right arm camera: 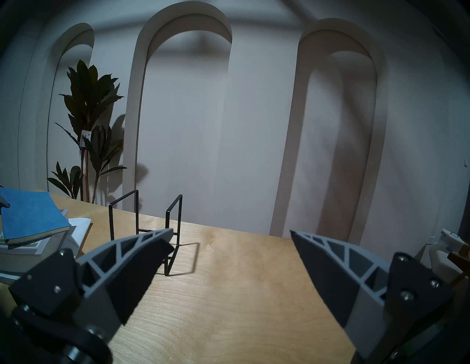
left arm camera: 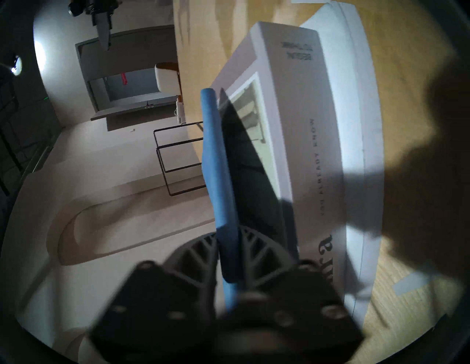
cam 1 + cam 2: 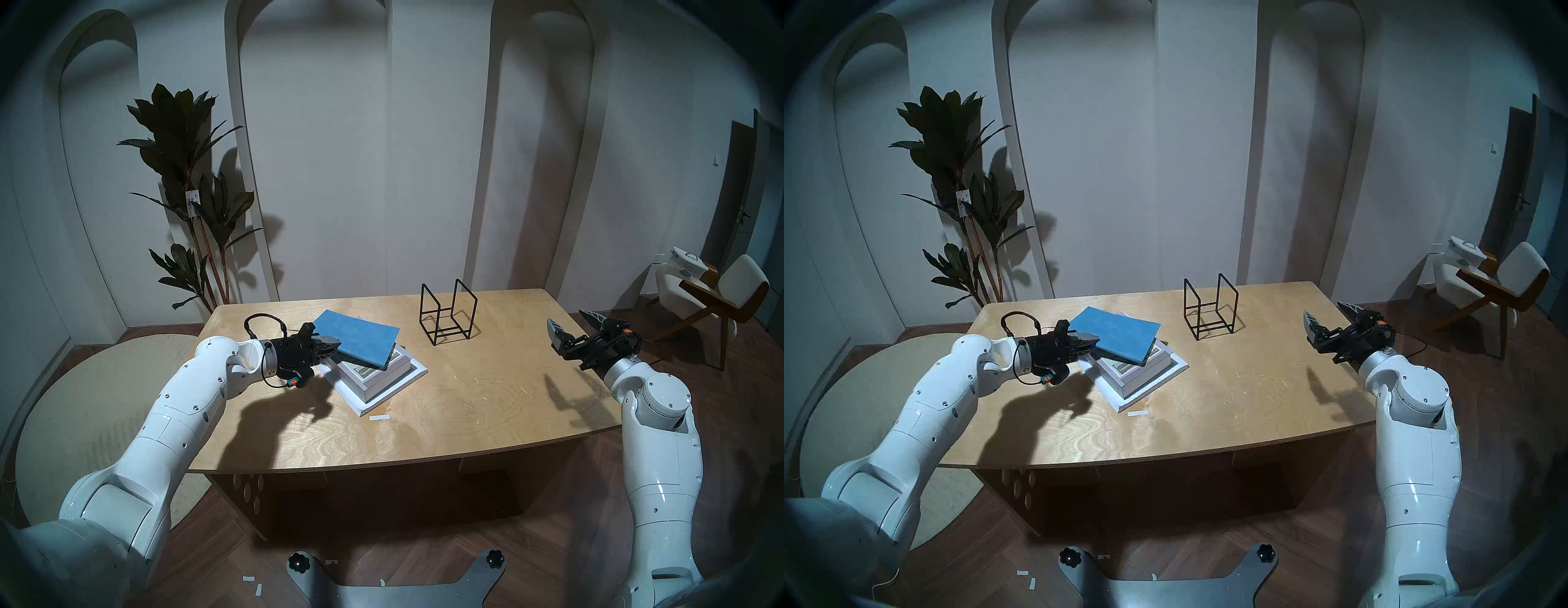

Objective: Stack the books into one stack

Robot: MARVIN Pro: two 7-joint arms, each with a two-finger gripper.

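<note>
The blue book (image 3: 356, 344) is thin and flat. Its long side runs from the left hand (image 3: 329, 346) across toward the black wire rack (image 3: 447, 312). It is tipped: the far corner is up, and the near right corner dips down onto the thick white book (image 3: 373, 373). The left hand is squeezed tight on the blue book's left edge. In the left wrist view the blue book (image 2: 218, 172) is seen edge-on between the two fingers (image 2: 193, 254).

The thick white book lies flat on the big thin white book (image 3: 382, 399). Both sit slanted on the counter (image 3: 466, 403), with their long sides running from far left to near right. The blue book is not lying fully on the pile.

The wire rack stands on the counter behind the books, with nothing in it.

The right hand (image 3: 572, 327) is over the right end of the counter, its fingers spread wide and holding nothing.

The counter is pale wood. Behind it are white walls with arches and a tall leafy plant (image 3: 186, 187). A chair (image 3: 717, 297) stands at the right.
</note>
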